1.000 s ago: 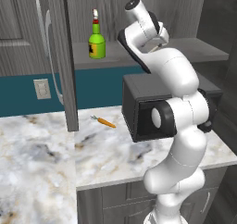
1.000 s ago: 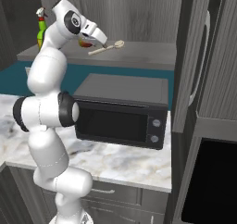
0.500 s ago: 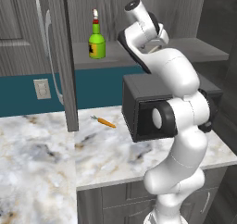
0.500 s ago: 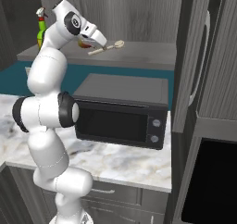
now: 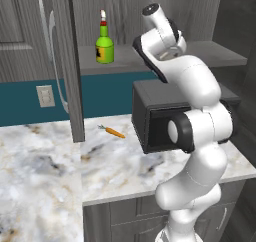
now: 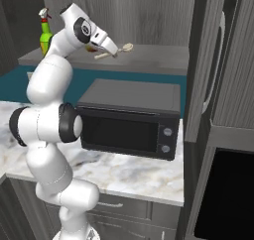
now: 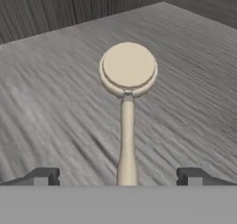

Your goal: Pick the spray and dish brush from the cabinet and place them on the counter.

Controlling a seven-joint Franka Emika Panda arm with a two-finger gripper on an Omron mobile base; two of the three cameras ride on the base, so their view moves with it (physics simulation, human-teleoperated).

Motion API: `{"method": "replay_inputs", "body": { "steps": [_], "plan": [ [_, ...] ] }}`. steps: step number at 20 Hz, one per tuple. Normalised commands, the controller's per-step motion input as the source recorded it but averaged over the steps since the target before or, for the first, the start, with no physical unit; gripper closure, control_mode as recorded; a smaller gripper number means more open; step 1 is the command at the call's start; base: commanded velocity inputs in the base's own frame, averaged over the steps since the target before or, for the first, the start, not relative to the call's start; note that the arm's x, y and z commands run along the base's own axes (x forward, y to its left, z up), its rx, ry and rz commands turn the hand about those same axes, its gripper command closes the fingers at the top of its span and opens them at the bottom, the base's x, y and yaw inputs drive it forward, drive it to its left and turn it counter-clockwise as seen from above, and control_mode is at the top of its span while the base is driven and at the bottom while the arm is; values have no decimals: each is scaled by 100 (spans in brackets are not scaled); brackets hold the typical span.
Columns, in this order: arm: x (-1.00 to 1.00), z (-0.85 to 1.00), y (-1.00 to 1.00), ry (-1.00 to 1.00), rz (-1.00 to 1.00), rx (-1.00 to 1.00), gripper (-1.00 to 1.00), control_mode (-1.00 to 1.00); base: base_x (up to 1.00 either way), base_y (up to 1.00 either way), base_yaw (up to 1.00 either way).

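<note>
Neither item moved yet. Spray [image 5: 104, 45] stands near the left end of the cabinet shelf [image 6: 154, 60]. Brush [image 7: 127, 98] lies flat mid-shelf, head toward the back wall. Gripper [image 7: 118, 177] is spread wide, empty, fingers straddling the handle end. Counter [image 5: 45, 176] holds neither item. Left to do, by my judgement: both picks and both placements.

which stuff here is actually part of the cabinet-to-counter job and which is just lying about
Part of the job:
- spray, standing on the cabinet shelf
- dish brush, lying on that shelf between the open gripper fingers
- counter, where both go

Just lying about:
- carrot on the counter
- microwave
- wall outlet
</note>
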Motion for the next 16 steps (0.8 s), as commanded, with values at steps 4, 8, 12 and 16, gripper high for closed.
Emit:
{"method": "replay_inputs", "body": {
  "steps": [4, 8, 12, 16],
  "plan": [
    [0, -37, 0, 0, 0, 10, 100, -100, 0, 0, 0],
    [0, -16, 0, 0, 0, 5, 100, -100, 0, 0, 0],
    [1, -1, 1, 1, 0, 0, 100, -100, 0, 0, 0],
    [-8, 33, 16, 2, 0, -4, 100, -100, 0, 0, 0]
  ]
}}
